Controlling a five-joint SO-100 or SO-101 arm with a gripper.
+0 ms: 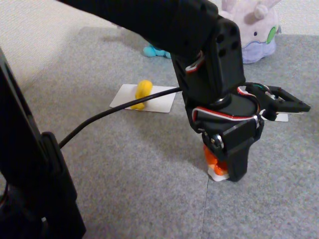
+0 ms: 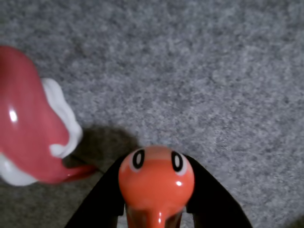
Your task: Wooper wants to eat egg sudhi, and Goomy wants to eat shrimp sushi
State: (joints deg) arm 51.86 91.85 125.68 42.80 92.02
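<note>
Low over the grey carpet, near the right of the fixed view, the black arm reaches down and its hand stands upright around the shrimp sushi, whose white base touches the carpet. From the wrist view, the hand has one dark finger on each side of the shrimp sushi, which shows its orange head and two black eyes; both fingers press against its sides, so the hand is clenched on it.

Just left of it in the wrist view lies a pink-red toy with a white base, close to the shrimp sushi but apart from it.

Farther off and to the left in the fixed view, the egg sudhi rests on a white card that lies flat on the carpet. A black cable runs from the arm across the card's near edge toward the left.

At the far edge, Goomy sits upright at the right, its green cheek spot showing. Wooper is beside it to the left, mostly hidden behind the arm, with a bit of light blue visible.
</note>
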